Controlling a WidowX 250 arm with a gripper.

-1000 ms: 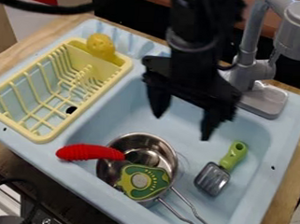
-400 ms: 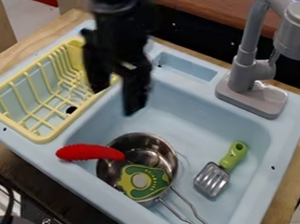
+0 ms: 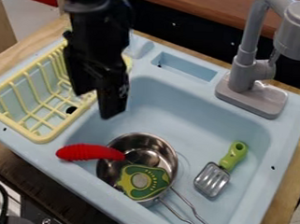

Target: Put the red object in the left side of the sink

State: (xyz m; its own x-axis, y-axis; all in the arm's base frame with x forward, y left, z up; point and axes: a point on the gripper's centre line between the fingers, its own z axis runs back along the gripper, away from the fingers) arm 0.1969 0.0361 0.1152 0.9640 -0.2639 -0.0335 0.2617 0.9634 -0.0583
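Observation:
The black gripper hangs over the upper left of the sink, beside the yellow dish rack's right edge. Its two fingers stand apart, open, with nothing seen between them. Left of the metal pot's middle there is no gap to the red object: it lies across the left rim of the light blue sink, its right end over the pot. The gripper is above and behind the red object, apart from it.
A green and yellow toy piece lies in the pot, whose wire handle points lower right. A green-handled spatula is in the sink's right part. The yellow rack stands left, the grey faucet at the back right.
From over the sink's middle, the gripper has moved left to beside the rack, and has turned somewhat. The red object, pot and spatula have stayed put.

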